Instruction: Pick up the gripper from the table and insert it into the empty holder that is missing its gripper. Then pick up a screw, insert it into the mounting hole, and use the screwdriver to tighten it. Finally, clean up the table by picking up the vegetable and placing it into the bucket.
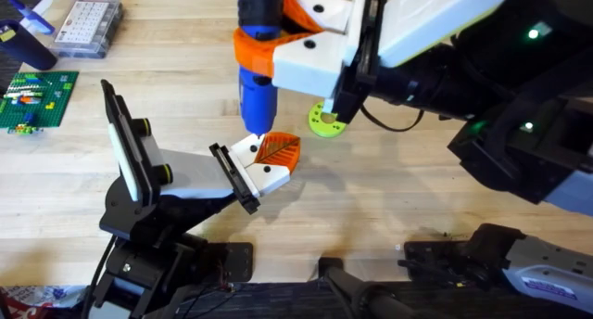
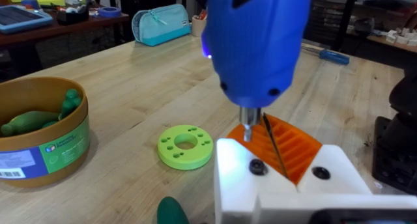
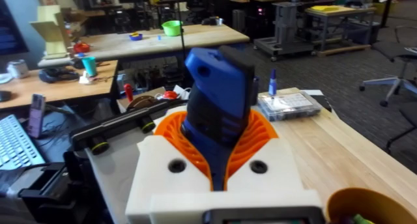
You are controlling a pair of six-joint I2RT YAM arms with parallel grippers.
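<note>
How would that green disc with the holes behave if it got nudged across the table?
The green disc lies flat on the wooden table, so it would probably slide rather than roll or tip. It looks like stiff moulded plastic, likely light, and should keep its shape. Its low rim may make a sideways pinch awkward.

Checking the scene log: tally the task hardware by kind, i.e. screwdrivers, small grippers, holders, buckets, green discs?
screwdriver: 1
small gripper: 1
holder: 1
bucket: 1
green disc: 1
Total: 5
</note>
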